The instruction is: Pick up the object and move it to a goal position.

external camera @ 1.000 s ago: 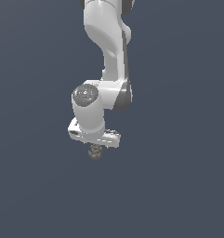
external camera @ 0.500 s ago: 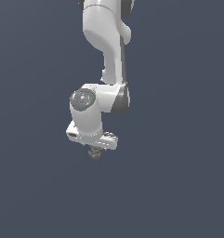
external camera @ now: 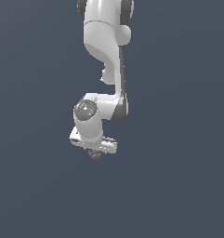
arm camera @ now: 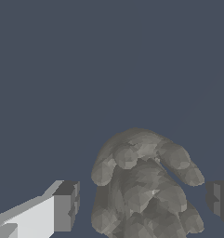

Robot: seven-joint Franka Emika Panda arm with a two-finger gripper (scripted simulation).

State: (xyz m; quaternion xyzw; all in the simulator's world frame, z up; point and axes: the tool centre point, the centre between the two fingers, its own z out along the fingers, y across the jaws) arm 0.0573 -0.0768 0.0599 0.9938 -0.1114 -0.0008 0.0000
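Note:
The object [external camera: 94,155] is a small grey-brown knobbly lump just under the white hand in the exterior view. In the wrist view the object [arm camera: 143,186] fills the space between the two fingers. My gripper [external camera: 95,152] points down over it. In the wrist view the gripper [arm camera: 143,202] has one fingertip [arm camera: 67,207] on one side of the lump and the other fingertip [arm camera: 219,197] on the other side. A narrow gap shows between each pad and the lump, so the jaws stand open around it.
The white arm [external camera: 106,51] comes down from the top of the exterior view. Everything else in both views is a plain dark grey-blue ground with no other objects or edges showing.
The wrist and hand have sunk a little toward the lump and the upper arm has shifted slightly. The lump stays at the same spot.

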